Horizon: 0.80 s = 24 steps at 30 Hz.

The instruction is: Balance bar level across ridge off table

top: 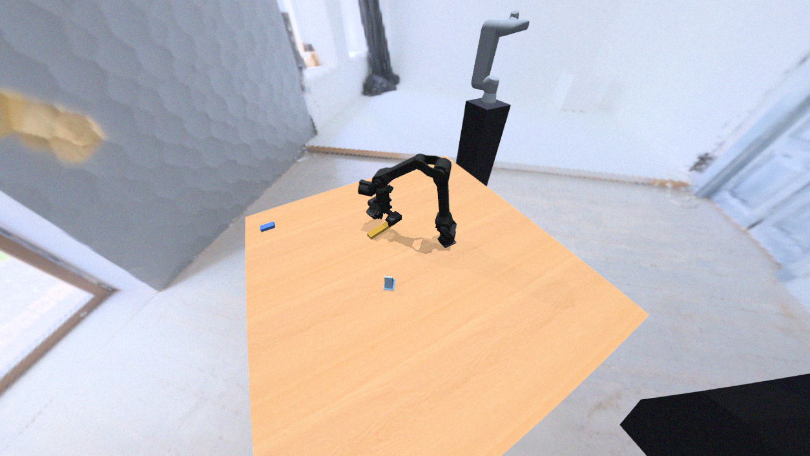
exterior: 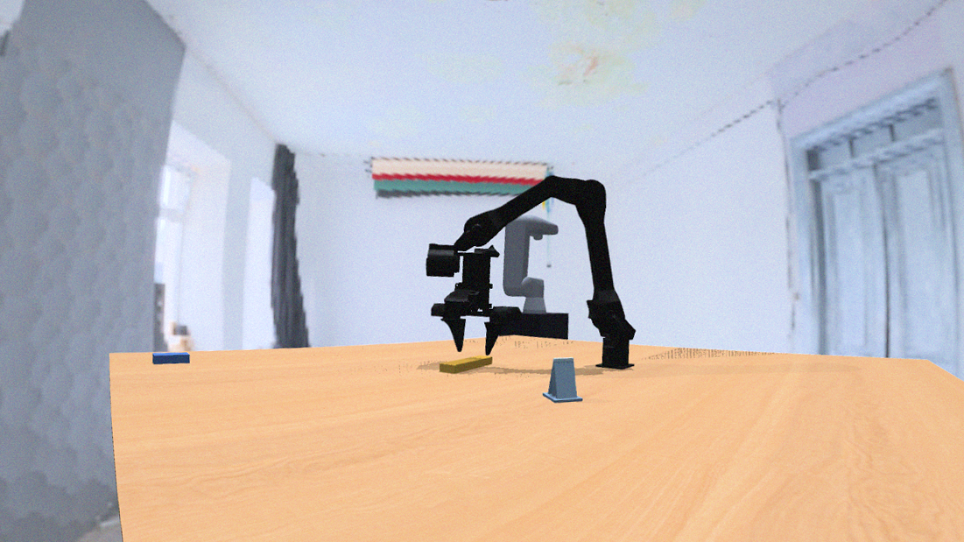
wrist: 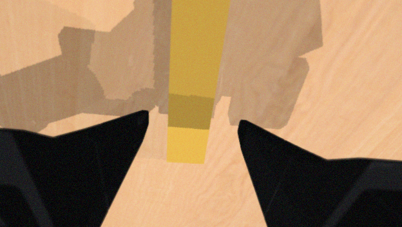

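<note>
The yellow bar (top: pixel 378 230) (exterior: pixel 465 364) (wrist: pixel 194 64) lies flat on the table. My gripper (exterior: pixel 472 351) (wrist: pixel 194 121) is open and empty. It points down and hangs a little above the bar. In the wrist view the bar's near end lies in the gap between the fingertips, and its far end runs out of the top of the view. The ridge, a blue-grey wedge-like stand (top: pixel 388 283) (exterior: pixel 563 380) with a flat foot, stands upright on the table, apart from the bar. Nothing rests on its top.
A small blue block (top: pixel 267 226) (exterior: pixel 171 358) lies near the table's far left corner. The wooden table (top: pixel 453 362) (exterior: pixel 488 492) carries my arm's base (top: pixel 446 240) (exterior: pixel 614 357), right of the bar. A grey arm (top: pixel 486 53) (exterior: pixel 517 258) stands on a black pedestal behind the table.
</note>
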Motion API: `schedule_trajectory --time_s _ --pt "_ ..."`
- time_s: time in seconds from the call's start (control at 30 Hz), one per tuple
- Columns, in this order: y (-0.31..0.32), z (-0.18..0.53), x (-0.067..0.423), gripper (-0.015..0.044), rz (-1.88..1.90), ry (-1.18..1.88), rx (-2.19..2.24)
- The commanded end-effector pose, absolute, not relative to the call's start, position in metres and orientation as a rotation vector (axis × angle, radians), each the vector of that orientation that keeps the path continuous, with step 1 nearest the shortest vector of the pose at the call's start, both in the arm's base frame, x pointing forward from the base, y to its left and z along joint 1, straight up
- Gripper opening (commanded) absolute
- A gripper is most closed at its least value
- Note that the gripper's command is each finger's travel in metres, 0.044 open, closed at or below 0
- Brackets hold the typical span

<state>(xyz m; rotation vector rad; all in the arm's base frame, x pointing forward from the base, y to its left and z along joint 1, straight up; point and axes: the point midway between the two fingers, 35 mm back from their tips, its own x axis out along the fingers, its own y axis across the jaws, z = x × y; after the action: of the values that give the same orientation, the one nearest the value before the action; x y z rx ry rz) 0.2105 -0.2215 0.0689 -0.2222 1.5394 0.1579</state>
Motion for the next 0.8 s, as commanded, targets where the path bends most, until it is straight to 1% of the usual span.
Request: schedule_trajectory --time_s 0.0,0.77 --pt "-0.2192 0.0577 0.2097 0.0315 0.175 1.543 -0.214" --pt "-0.2192 0.0487 0.2097 0.0315 0.175 1.543 -0.214"
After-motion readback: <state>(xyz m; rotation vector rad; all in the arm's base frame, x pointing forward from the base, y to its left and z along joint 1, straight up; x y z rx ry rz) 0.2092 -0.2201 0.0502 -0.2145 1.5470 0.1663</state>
